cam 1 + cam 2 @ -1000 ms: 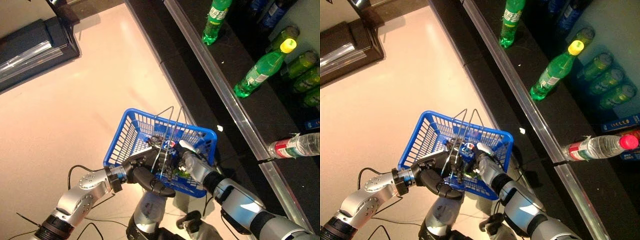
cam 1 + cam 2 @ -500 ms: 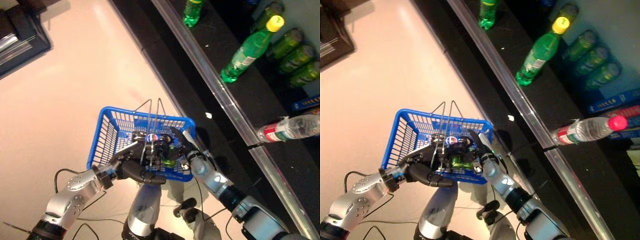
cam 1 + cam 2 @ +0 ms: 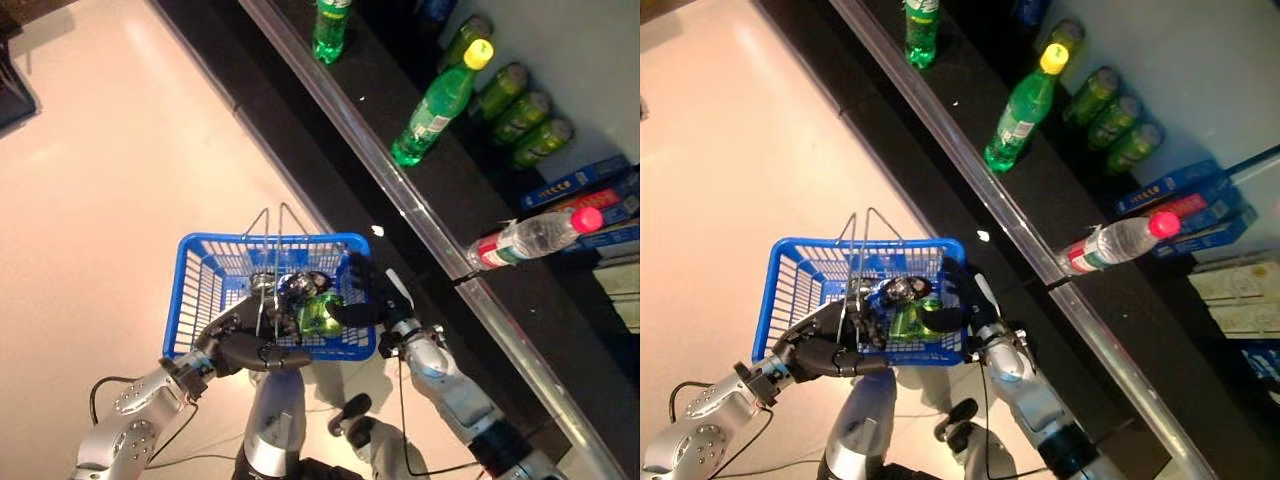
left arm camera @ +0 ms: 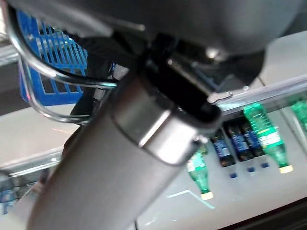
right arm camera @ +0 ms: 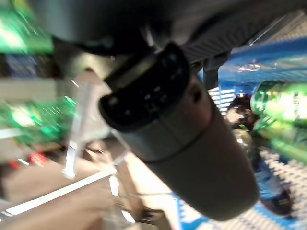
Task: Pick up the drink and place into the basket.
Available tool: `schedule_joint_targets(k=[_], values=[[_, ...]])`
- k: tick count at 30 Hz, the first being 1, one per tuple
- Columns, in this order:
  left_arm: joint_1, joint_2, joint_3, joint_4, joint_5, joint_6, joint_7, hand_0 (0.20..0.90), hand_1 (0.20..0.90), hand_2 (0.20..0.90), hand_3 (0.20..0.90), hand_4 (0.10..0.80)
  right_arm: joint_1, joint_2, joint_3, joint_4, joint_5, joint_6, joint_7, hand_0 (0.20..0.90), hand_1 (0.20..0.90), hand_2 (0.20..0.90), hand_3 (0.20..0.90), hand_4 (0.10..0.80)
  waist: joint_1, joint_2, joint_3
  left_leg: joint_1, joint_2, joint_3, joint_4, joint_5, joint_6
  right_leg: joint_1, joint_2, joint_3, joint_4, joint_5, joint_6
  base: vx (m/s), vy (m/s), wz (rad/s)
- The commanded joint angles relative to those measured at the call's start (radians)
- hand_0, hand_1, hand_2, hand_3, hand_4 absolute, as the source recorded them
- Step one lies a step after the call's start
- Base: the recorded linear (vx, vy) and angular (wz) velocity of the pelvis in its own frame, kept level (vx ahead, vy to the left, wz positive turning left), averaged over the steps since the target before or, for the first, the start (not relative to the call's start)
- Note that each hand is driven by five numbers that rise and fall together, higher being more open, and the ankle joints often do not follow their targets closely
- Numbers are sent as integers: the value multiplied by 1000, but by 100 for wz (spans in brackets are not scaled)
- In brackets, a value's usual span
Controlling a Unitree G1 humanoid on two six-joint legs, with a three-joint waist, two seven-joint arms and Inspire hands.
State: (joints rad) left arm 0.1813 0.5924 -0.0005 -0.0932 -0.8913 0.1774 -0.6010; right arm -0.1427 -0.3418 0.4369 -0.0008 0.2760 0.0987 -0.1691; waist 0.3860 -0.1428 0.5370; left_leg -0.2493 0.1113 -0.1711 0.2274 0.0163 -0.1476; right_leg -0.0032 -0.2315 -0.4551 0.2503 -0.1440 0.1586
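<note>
The right robot hand point(image 3: 368, 300) sits at the basket's point(image 3: 190, 290) right rim, its dark fingers reaching over the edge toward the green drink point(image 3: 318, 316); they are spread open and do not clasp the drink. A second ago this robot hand was sunk deeper inside, over the pile; now it is at the wall, and the drink lies in the basket beside a dark, shiny-capped bottle point(image 3: 297, 287). The left robot hand point(image 3: 245, 350) is clenched around the wire handles point(image 3: 268, 262), as before, carrying the basket above the floor point(image 3: 110, 180). The whole view has shifted: more of the shelf point(image 3: 440, 200) shows, with upright green bottles point(image 3: 432, 103) and a clear bottle point(image 3: 530, 238) with a pink cap.
</note>
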Motion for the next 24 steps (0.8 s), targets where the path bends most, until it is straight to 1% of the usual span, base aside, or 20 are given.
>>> schedule_joint_targets(k=[1, 2, 3, 6, 8, 10, 11, 12, 13, 15, 17, 19, 20, 21, 22, 23, 24], values=[[-56, -84, 126, -250, -144, -334, -130, 300, 300, 300, 200, 100, 8, -67, -73, -148, 100, -135, 70, 900, 900, 900, 900, 800, -34, 4, -100, 57, 5, 34, -27, 14, 54, 25, 0, 78, -44, 120, -2, 25, -15, -5], [-56, -84, 126, -250, -143, -335, -130, 300, 300, 300, 200, 100, 10, -67, -73, -149, 101, -134, 71, 900, 900, 900, 900, 800, -33, 4, -101, 58, 6, 35, -28, 14, 54, 26, 0, 79, -45, 120, -2, 41, -8, -15], [-25, -74, 141, -196, -58, -383, -101, 300, 300, 300, 200, 100, 42, -62, -102, -176, 152, -162, 114, 900, 900, 900, 900, 800, -48, 0, -127, 73, 11, 46, -35, 13, 53, 37, 4, 87, -58, 122, 1, 38, -6, -24], [25, -63, 159, -128, -21, -427, -37, 300, 300, 300, 200, 100, 98, -57, -144, -194, 208, -171, 174, 900, 900, 900, 900, 800, -70, -1, -173, 103, 21, 68, -60, 15, 52, 54, 6, 104, -87, 131, 7, 46, 3, -16], [62, -80, 178, -81, -35, -432, -25, 300, 300, 300, 200, 100, 147, -56, -166, -194, 200, -158, 213, 900, 900, 900, 900, 800, -87, -5, -208, 127, 28, 86, -82, 15, 51, 65, 8, 119, -112, 138, 10, 50, 8, -20], [90, -102, 179, -45, -36, -442, 8, 300, 300, 300, 200, 100, 191, -60, -177, -189, 201, -157, 236, 900, 900, 900, 900, 800, -101, -7, -236, 149, 35, 103, -105, 16, 50, 72, 8, 134, -135, 147, 15, 32, 9, -24], [109, -116, 177, -16, -25, -453, 38, 300, 300, 300, 200, 100, 221, -59, -187, -176, 218, -157, 264, 900, 900, 900, 900, 800, -115, -8, -255, 166, 42, 120, -121, 17, 49, 76, 7, 145, -152, 154, 18, 26, 9, -25], [125, -126, 174, 19, -23, -453, 97, 300, 300, 300, 200, 100, 248, -59, -194, -160, 252, -154, 284, 900, 900, 900, 900, 800, -130, -7, -277, 188, 49, 141, -144, 21, 47, 82, 7, 159, -171, 162, 20, 29, 11, -22], [127, -129, 172, 33, -19, -460, 102, 300, 300, 300, 200, 100, 254, -57, -196, -155, 255, -154, 293, 900, 900, 900, 900, 800, -134, -7, -281, 193, 51, 146, -149, 21, 47, 84, 7, 162, -176, 164, 21, 16, 7, -31], [141, -138, 169, 91, 19, -497, 173, 300, 300, 300, 200, 100, 287, -53, -208, -125, 264, -147, 312, 900, 900, 900, 900, 800, -157, -4, -306, 221, 61, 177, -174, 23, 43, 92, 4, 173, -197, 172, 25, 8, 9, -38], [147, -148, 172, 146, 25, -497, 250, 300, 300, 300, 200, 100, 312, -54, -209, -83, 170, -139, 292, 900, 900, 900, 900, 800, -176, 3, -330, 243, 72, 203, -193, 26, 39, 97, -2, 180, -207, 176, 28, 7, 8, -31], [149, -160, 183, 209, 39, -489, 317, 300, 300, 300, 200, 100, 333, -64, -212, -37, 154, -124, 299, 900, 900, 900, 900, 800, -190, 10, -348, 265, 79, 223, -215, 29, 34, 105, -6, 181, -217, 177, 30, 8, 2, -21], [147, -165, 186, 239, 36, -472, 346, 300, 300, 300, 200, 100, 339, -62, -208, -10, 139, -107, 291, 900, 900, 900, 900, 800, -195, 12, -357, 274, 82, 232, -224, 30, 32, 108, -8, 181, -221, 178, 31, 1, -11, -22], [141, -176, 183, 292, 28, -447, 365, 300, 300, 300, 200, 100, 342, -58, -199, 42, 87, -101, 275, 900, 900, 900, 900, 800, -204, 17, -368, 284, 83, 241, -234, 33, 29, 111, -10, 180, -227, 180, 31, -6, -6, -24], [123, -197, 172, 372, 23, -436, 372, 300, 300, 300, 200, 100, 338, -53, -181, 115, 55, -88, 266, 900, 900, 900, 900, 800, -215, 25, -381, 296, 84, 253, -249, 36, 27, 114, -13, 180, -235, 184, 31, -6, 6, -14], [113, -204, 167, 400, 18, -429, 368, 300, 300, 300, 200, 100, 333, -51, -174, 140, 47, -84, 259, 900, 900, 900, 900, 800, -218, 28, -385, 301, 85, 258, -256, 38, 26, 116, -14, 181, -238, 185, 31, -12, 28, -12], [98, -226, 158, 473, -13, -400, 340, 300, 300, 300, 200, 100, 327, -41, -166, 221, 27, -86, 255, 900, 900, 900, 900, 800, -227, 36, -397, 307, 85, 266, -265, 41, 24, 117, -17, 180, -247, 189, 31, -8, 29, -16]])
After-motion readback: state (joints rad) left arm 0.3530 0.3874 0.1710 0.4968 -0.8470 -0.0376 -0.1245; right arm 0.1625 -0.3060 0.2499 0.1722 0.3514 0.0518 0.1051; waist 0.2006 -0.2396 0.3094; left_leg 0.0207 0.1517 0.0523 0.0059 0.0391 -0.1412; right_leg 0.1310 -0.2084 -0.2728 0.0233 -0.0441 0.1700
